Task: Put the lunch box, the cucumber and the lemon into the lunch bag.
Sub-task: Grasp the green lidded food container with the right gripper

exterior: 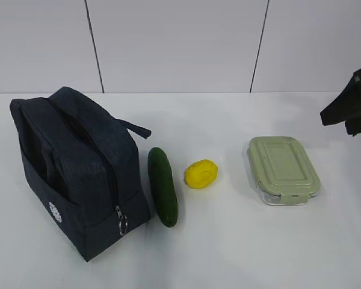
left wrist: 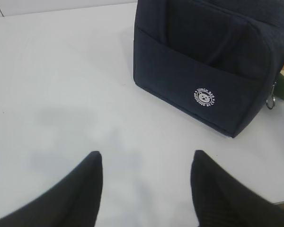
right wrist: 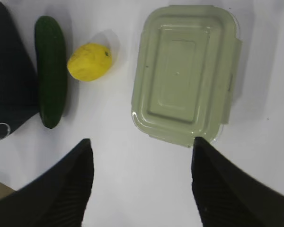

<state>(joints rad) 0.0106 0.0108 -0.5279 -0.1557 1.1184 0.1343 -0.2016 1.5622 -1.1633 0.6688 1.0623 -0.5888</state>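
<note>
The navy lunch bag (exterior: 78,174) stands at the left, unzipped, its ring pull (exterior: 123,224) hanging at the near corner. The cucumber (exterior: 163,185) lies beside it, the lemon (exterior: 201,173) to its right, and the lunch box (exterior: 283,169) with its sage-green lid further right. My right gripper (right wrist: 139,151) is open and empty above the table, just short of the lunch box (right wrist: 184,71); cucumber (right wrist: 51,68) and lemon (right wrist: 89,62) show to its left. My left gripper (left wrist: 146,158) is open and empty over bare table, short of the bag (left wrist: 213,61).
The white table (exterior: 228,241) runs back to a white panelled wall (exterior: 180,42). The right arm's dark body (exterior: 352,108) shows at the right edge of the exterior view. A slice of the cucumber and lemon peeks past the bag in the left wrist view.
</note>
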